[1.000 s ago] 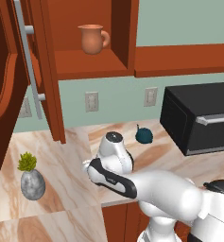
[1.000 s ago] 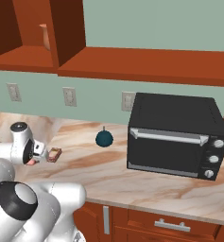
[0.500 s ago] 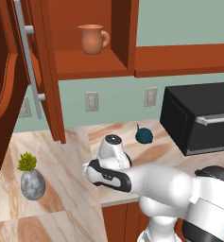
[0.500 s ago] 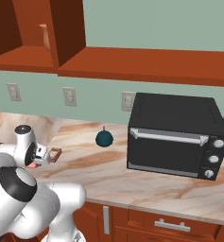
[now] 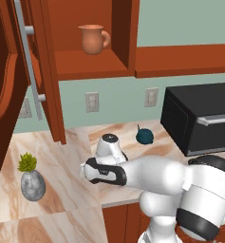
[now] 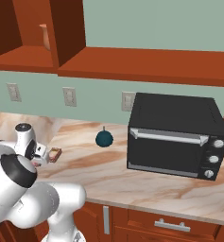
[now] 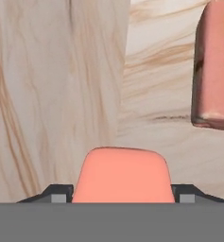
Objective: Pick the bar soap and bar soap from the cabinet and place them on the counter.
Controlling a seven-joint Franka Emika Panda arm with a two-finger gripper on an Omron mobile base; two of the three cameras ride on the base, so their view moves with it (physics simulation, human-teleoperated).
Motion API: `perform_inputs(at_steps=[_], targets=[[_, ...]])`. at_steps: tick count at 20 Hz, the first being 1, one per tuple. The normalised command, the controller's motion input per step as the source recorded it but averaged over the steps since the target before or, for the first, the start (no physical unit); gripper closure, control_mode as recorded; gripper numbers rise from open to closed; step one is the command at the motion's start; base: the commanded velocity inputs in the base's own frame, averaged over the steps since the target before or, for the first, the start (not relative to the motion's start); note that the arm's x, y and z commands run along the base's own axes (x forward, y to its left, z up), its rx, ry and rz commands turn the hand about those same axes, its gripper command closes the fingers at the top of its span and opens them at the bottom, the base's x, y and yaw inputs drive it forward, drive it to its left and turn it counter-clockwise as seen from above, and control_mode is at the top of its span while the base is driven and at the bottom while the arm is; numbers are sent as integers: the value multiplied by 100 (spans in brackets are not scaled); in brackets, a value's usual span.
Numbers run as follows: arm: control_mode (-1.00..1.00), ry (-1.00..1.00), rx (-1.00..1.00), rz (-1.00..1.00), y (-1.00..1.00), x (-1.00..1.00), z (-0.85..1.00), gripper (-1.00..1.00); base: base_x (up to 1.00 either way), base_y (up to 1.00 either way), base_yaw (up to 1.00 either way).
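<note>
Since the earlier frame the arm has moved a little away from the base. Left base view: open reddish-brown wooden cabinet [image 5: 47, 71] above the marble-patterned counter [image 5: 61, 166]. Right base view: brown-rimmed rectangular soap [image 6: 54, 154] lies on that counter. Hand view: gripper [image 7: 121, 191] clasps the salmon-pink rounded soap [image 7: 122, 175]; lower it flat beside its fellow before releasing.

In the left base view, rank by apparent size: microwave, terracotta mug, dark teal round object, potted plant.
1. Microwave, largest by far.
2. Potted plant.
3. Terracotta mug.
4. Dark teal round object, smallest.
The plant stands nearer the camera than the mug, so places 2 and 3 are unsure.
</note>
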Motion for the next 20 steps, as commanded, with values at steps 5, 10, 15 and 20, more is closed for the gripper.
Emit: perform_inputs(at_steps=[5, 10, 15, 20], targets=[[-100, 1, 0, 0, 0, 0, -16, -100, 0, 0, 0], [-100, 0, 0, 0, -2, 0, -7, -100, 0, 0, 0], [-100, 0, 0, 0, -4, 0, -1, -100, 0, 0, 0], [-100, -1, 0, 0, 0, 0, 1, -100, 0, 0, 0]])
